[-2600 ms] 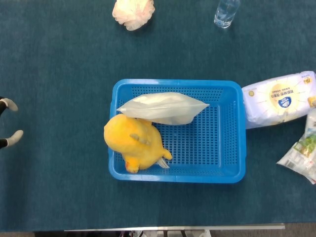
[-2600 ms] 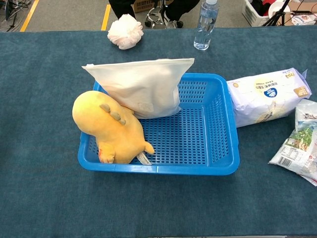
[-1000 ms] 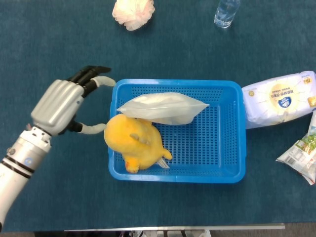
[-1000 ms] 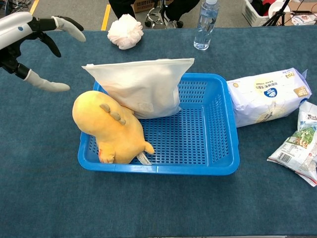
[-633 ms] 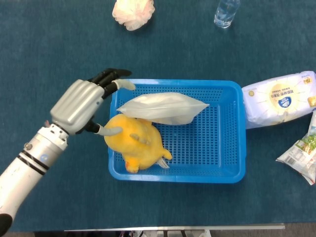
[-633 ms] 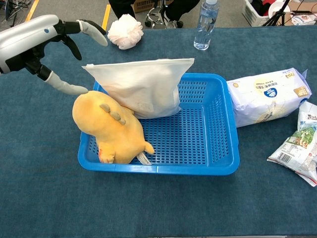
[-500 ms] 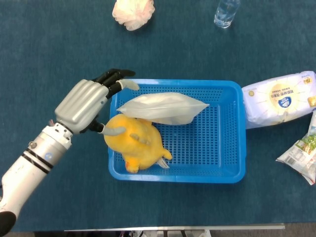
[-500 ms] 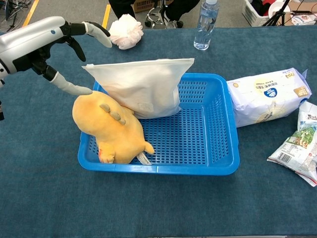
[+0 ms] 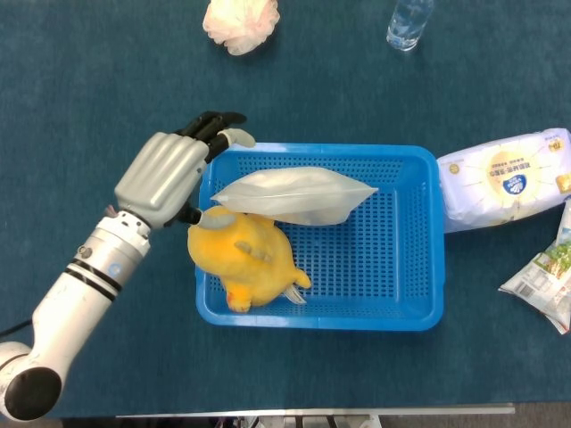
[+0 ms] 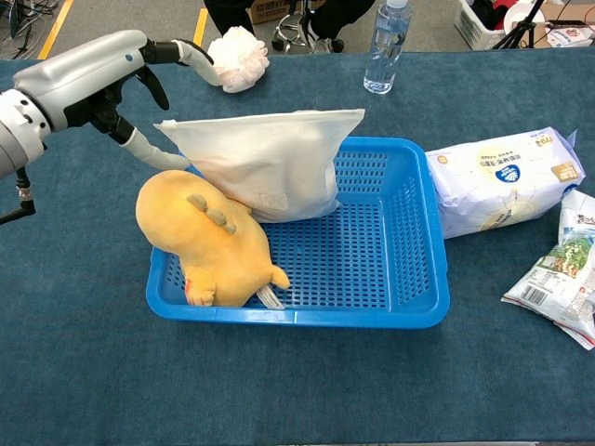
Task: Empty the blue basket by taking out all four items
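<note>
The blue basket (image 9: 415, 267) (image 10: 390, 269) holds a yellow plush toy (image 9: 243, 257) (image 10: 206, 240) at its left end and a white pouch (image 9: 294, 196) (image 10: 265, 163) standing on edge behind it. My left hand (image 9: 169, 174) (image 10: 112, 79) hovers over the basket's left rim, fingers spread and holding nothing; its thumb reaches the plush's top by the pouch's left corner, the other fingers stretch toward the pouch's top edge. A white tissue pack (image 9: 504, 178) (image 10: 497, 181) and a snack packet (image 9: 544, 276) (image 10: 558, 274) lie on the table right of the basket. My right hand is out of sight.
A pale bath pouf (image 9: 241, 22) (image 10: 234, 58) and a clear water bottle (image 9: 409, 22) (image 10: 383, 46) sit at the table's far side. The blue cloth-covered table (image 9: 107, 89) has its front edge (image 9: 312, 412) near the bottom of the head view.
My left arm came in from the left edge and moved right and forward, its open hand now over the basket's left rim by the plush and pouch. The snack packet shifted slightly early on.
</note>
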`<state>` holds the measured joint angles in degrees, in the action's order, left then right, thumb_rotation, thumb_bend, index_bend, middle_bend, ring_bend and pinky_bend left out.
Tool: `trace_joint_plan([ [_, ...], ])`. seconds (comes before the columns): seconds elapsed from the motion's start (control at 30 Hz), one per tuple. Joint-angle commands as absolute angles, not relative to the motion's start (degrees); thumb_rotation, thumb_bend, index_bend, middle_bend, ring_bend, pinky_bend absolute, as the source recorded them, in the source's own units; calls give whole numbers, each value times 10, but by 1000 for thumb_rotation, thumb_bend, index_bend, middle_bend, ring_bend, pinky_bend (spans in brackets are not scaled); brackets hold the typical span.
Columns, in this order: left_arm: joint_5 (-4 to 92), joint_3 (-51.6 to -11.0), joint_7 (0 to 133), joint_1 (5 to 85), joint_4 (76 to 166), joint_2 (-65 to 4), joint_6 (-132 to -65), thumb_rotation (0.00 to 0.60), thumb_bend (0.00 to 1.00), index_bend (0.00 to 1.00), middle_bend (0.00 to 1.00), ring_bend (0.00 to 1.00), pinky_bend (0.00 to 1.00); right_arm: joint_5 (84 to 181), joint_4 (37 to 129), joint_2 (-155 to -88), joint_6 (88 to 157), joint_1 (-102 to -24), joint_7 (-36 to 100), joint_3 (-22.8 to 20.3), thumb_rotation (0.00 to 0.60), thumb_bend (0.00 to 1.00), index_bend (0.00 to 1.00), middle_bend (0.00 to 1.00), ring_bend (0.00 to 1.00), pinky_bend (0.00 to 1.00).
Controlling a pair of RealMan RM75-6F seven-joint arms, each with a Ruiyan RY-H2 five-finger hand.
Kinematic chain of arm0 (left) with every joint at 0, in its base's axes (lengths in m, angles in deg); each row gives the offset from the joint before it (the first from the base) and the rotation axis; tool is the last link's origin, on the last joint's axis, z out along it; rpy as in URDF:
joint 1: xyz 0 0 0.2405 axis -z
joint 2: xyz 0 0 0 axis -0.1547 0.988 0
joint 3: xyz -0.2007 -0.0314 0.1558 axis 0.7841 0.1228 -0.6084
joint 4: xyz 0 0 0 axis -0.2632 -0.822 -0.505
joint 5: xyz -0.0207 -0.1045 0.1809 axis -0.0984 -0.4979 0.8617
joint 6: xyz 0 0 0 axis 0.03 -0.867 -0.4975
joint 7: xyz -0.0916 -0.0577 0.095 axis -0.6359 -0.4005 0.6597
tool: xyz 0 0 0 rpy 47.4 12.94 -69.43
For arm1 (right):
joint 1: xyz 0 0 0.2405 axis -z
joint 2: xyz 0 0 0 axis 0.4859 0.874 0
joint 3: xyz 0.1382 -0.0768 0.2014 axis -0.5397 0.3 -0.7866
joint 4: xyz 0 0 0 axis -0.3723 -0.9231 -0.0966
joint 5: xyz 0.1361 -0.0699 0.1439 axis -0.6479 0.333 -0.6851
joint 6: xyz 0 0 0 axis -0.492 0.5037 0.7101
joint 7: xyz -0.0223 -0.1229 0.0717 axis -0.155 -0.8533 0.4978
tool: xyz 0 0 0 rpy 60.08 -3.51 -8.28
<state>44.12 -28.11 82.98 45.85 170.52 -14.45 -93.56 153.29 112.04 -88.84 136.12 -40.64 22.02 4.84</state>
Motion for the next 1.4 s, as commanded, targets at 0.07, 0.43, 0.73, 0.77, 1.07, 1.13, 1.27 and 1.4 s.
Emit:
trace_joint_plan([
  [0.07, 419, -278, 835, 472, 1716, -149, -933, 600, 88, 257, 138, 117, 354, 1532, 1117, -891, 1357, -407, 224, 48, 600, 0, 43, 207, 196, 483],
  [0.43, 392, -274, 829, 493, 1734, -150, -928, 600, 88, 267, 147, 118, 354, 1529, 1110, -895, 1352, -407, 230, 48, 600, 0, 43, 213, 196, 482],
  [0.73, 348, -274, 882, 517, 1723, -188, -966, 600, 85, 278, 158, 119, 354, 1528, 1107, -897, 1350, -405, 233, 49, 600, 0, 43, 219, 196, 482],
  [0.77, 343, -274, 888, 519, 1723, -191, -970, 600, 85, 278, 159, 119, 354, 1527, 1106, -897, 1350, -405, 233, 49, 600, 0, 43, 220, 195, 482],
  [1.07, 342, -278, 929, 528, 1699, -236, -1025, 600, 81, 319, 180, 135, 354, 1527, 1101, -901, 1347, -404, 239, 51, 600, 0, 43, 226, 195, 482],
  [1.13, 349, -281, 935, 526, 1692, -245, -1036, 600, 82, 330, 185, 137, 354, 1526, 1100, -901, 1347, -404, 240, 51, 600, 0, 43, 228, 196, 482],
  [1.27, 362, -284, 934, 522, 1684, -255, -1046, 600, 83, 360, 194, 140, 354, 1526, 1099, -902, 1345, -404, 241, 51, 600, 0, 43, 231, 196, 482],
  [1.4, 374, -284, 925, 517, 1680, -260, -1051, 600, 132, 396, 208, 145, 354, 1525, 1097, -903, 1343, -405, 242, 51, 600, 0, 43, 232, 195, 483],
])
